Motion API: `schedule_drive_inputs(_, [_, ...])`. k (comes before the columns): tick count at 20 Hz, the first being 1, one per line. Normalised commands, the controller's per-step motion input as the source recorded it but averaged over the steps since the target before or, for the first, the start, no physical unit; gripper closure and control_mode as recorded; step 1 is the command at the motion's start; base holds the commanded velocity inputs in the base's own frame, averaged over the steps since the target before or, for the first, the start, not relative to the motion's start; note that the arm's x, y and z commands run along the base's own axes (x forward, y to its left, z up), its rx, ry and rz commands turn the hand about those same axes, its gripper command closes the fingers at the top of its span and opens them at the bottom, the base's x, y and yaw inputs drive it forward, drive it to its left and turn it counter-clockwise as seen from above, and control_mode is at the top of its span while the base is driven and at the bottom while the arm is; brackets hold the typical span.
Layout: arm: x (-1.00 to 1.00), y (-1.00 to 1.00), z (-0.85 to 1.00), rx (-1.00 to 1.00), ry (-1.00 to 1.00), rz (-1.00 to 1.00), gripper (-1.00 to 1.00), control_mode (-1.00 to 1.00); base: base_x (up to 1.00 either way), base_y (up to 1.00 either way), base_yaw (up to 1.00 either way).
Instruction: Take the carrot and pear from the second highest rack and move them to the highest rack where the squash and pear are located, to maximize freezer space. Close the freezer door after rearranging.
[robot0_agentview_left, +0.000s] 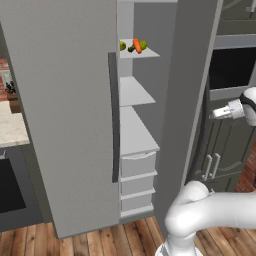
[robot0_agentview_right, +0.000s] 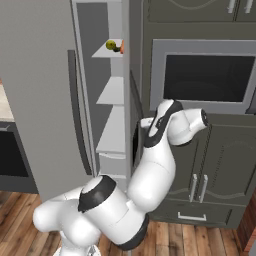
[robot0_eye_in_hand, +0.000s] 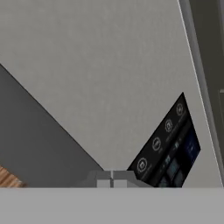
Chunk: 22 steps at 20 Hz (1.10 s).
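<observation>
Hand view, pincer (robot0_eye_in_hand: 112, 181) closed, empty, at freezer door (robot0_eye_in_hand: 105, 78) w/ keypad panel (robot0_eye_in_hand: 168, 146).

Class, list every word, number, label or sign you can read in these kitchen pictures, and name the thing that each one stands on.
No text can be read.
Dispenser keypad panel on the freezer door: round white icons and a bluish display, too blurred to read.
Oven, cabinets, shelves: no lettering.
</observation>
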Motion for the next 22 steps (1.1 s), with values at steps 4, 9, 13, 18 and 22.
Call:
schedule_drive_inputs(4, [0.02,0.24,0.00,0.03,0.00,0.00,1.00,-1.00,0.00,0.00,0.00])
schedule_drive_inputs(9, [-0.26,0.61,0.02,0.00,-0.08,0.00,1.00,-1.00,0.00,0.00,0.00])
schedule_drive_inputs(13, [-0.40,0.75,0.21,0.00,-0.10,0.00,1.00,-1.00,0.00,0.00,0.00])
schedule_drive_inputs(18, [-0.17,0.64,0.27,0.00,-0.07,-0.03,1.00,-1.00,0.00,0.00,0.00])
schedule_drive_inputs(22, [0.02,0.56,0.15,0.01,0.00,-0.10,1.00,-1.00,0.00,0.00,0.00])
